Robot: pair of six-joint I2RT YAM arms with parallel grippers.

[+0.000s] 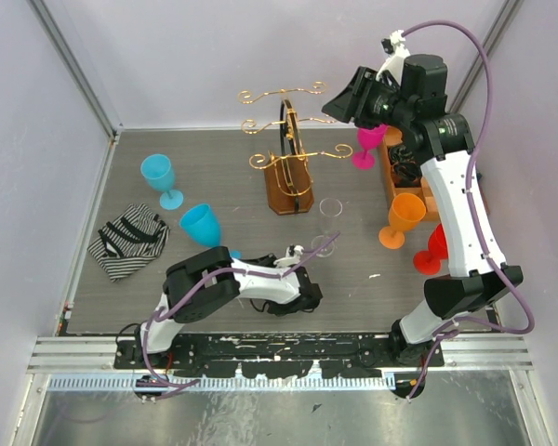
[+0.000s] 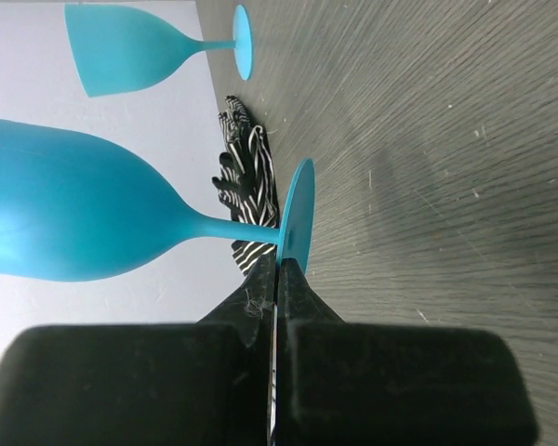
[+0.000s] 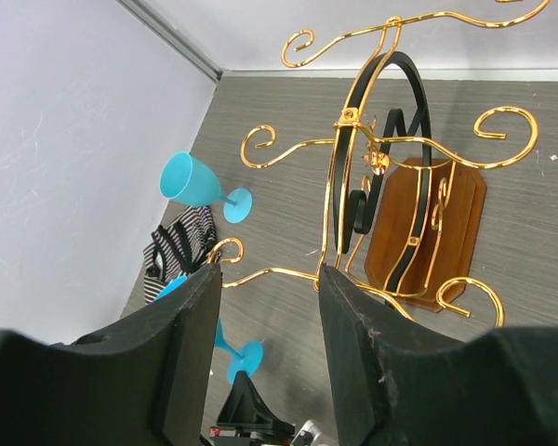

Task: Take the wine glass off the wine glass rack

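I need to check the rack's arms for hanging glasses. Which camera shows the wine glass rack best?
Right wrist: the wine glass rack fills the frame, gold scroll arms and wooden base clear. Top external shows it small, from above. Left wrist misses it.

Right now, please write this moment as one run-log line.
right gripper: open, empty, facing wine glass rack | left gripper: shut, low at foot of nearer blue glass | wine glass rack: no glass seen hanging
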